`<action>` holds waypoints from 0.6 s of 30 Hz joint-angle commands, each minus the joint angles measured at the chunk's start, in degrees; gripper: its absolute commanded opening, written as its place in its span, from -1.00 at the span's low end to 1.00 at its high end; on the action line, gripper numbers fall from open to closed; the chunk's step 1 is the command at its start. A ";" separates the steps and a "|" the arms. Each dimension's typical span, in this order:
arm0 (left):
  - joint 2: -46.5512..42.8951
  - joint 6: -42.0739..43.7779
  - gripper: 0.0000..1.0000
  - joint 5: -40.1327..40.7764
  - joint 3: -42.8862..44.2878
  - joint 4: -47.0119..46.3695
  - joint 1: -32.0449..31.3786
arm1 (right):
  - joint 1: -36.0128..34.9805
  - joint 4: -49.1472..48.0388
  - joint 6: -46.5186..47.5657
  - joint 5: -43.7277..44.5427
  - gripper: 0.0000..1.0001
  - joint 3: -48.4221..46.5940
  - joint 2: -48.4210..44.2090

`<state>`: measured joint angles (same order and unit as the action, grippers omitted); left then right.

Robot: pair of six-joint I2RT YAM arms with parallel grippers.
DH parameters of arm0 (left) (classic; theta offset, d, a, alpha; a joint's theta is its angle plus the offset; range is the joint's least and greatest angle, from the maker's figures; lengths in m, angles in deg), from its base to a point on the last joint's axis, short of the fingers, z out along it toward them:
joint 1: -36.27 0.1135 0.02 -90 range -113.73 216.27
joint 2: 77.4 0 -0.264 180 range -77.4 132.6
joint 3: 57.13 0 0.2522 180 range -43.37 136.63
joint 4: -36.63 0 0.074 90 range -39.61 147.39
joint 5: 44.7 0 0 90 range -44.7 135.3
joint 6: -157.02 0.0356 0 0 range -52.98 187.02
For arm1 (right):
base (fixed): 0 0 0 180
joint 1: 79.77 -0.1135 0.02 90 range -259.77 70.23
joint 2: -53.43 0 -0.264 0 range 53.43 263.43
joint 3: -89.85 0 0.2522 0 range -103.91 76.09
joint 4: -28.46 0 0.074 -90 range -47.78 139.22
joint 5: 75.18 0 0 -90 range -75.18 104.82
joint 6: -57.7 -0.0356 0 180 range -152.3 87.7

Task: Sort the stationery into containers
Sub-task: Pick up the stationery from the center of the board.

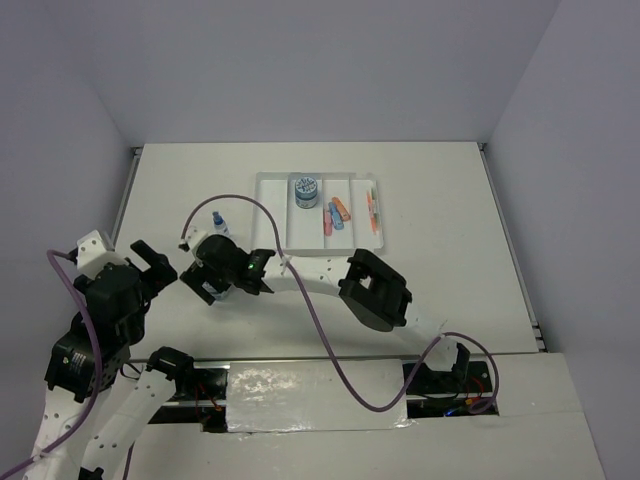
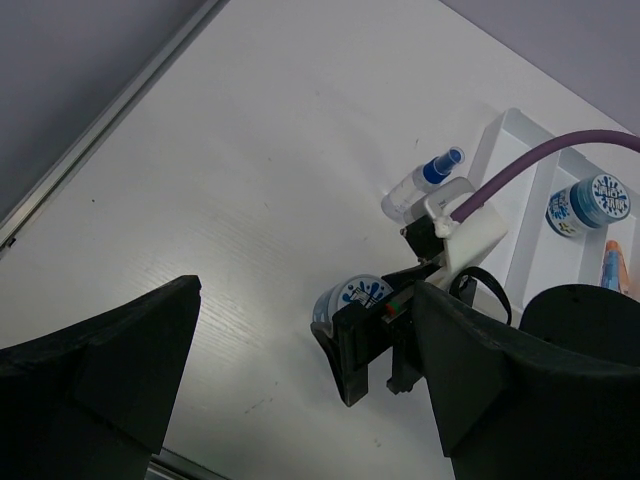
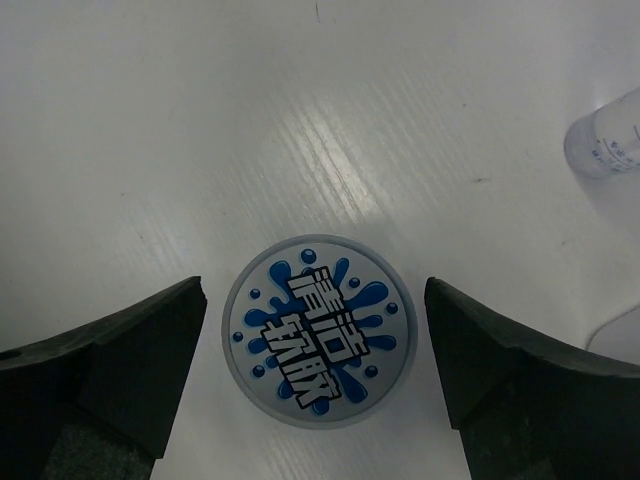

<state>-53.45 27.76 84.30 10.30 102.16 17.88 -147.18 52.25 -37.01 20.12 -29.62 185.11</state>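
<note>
on the table left of the tray (image 1: pixel 272 220), the right gripper (image 3: pixel 315 300) hangs open astride the loose jar (image 3: pixel 318 335), the left gripper (image 1: pixel 152 262) open and empty, the bottle (image 1: pixel 219 222) unsorted too, while the other jar (image 1: pixel 305 190), sticks (image 1: pixel 336 214) and pens (image 1: pixel 372 214) already lie in compartments.

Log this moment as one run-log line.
right gripper open over jar on table | left gripper open, empty | second jar in tray | bottle on table, outside tray

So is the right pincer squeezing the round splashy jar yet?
No, the jar stands on the table, with bare gaps on both sides of it inside the open right pincer.
</note>
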 commanded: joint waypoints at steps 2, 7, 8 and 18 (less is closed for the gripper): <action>-0.39 1.03 0.99 -0.42 0.56 -2.73 0.38 | 0.80 -0.26 -2.14 0.06 0.78 -2.75 0.95; -0.65 1.03 0.99 -0.42 0.47 -2.73 0.38 | 0.62 -2.81 -2.85 0.06 -0.36 2.51 -2.56; -0.74 1.12 0.99 -0.51 0.38 -2.81 0.38 | 0.71 -4.82 -2.94 -0.11 -0.52 3.83 -5.35; -1.97 1.65 0.99 -1.47 -0.06 -3.78 0.29 | 4.12 -16.09 -3.81 3.91 -0.64 25.36 -33.05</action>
<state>-54.52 28.04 83.56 10.19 101.17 17.88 -145.94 46.32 -39.94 19.35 -5.82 163.34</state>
